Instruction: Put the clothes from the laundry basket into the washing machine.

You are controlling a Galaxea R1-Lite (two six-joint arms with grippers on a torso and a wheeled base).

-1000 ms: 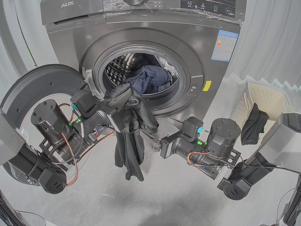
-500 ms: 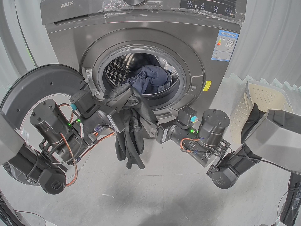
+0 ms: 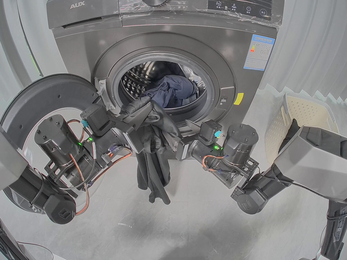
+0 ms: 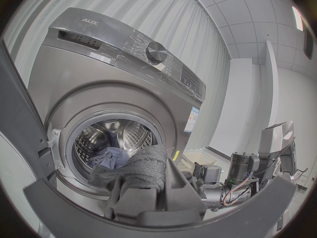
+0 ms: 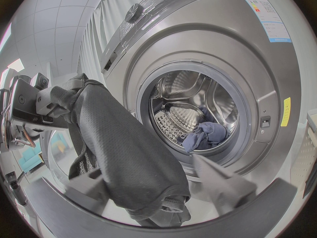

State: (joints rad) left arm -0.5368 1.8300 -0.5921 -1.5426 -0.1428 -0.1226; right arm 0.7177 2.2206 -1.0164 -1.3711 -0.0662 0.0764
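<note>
My left gripper (image 3: 142, 109) is shut on a black garment (image 3: 155, 156), held just before the lower left rim of the washing machine's (image 3: 162, 29) round opening. The cloth hangs down towards the floor. In the left wrist view the garment (image 4: 142, 169) bunches over the gripper (image 4: 155, 185). My right gripper (image 3: 177, 141) stands open beside the hanging cloth; in its wrist view the garment (image 5: 132, 162) lies between its spread fingers (image 5: 218, 179). A navy garment (image 3: 173, 89) lies in the drum. The laundry basket (image 3: 311, 112) stands at the right.
The round machine door (image 3: 47, 94) is swung open at the left, behind my left arm. A dark piece of cloth (image 3: 293, 127) at the basket's rim is mostly hidden by my right arm. Bare grey floor (image 3: 180, 228) lies below the grippers.
My right arm has moved left and towards the machine, bringing its gripper up against the hanging garment. The cloth's lower part has swung a little. The left gripper has kept still.
</note>
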